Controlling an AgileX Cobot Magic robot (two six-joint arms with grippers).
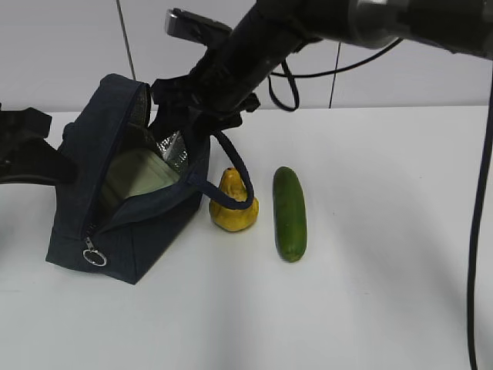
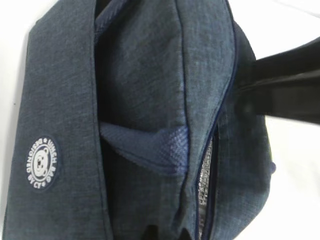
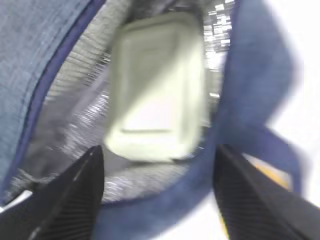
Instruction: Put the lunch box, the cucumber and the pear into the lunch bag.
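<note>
The navy lunch bag (image 1: 146, 231) lies at the left with its zipper open, showing silver lining. The lunch box (image 1: 139, 177) lies inside it, its pale green lid (image 3: 157, 85) facing up. My right gripper (image 1: 185, 123) is open and empty just above the bag's opening; its fingers (image 3: 75, 195) straddle the bag's rim (image 3: 165, 200). The yellow pear (image 1: 233, 206) stands on the table next to the bag, under the bag's loop handle (image 1: 239, 173). The cucumber (image 1: 290, 213) lies right of the pear. My left gripper (image 1: 62, 166) is at the bag's left end; its fingertips (image 2: 148, 232) pinch a fold of the bag's fabric (image 2: 140, 90).
The white table (image 1: 385, 270) reaches a grey wall at the back. A silver ring pull (image 1: 94, 257) hangs at the bag's near end. My right arm (image 1: 347, 23) and its cable (image 1: 481, 231) cross the upper right.
</note>
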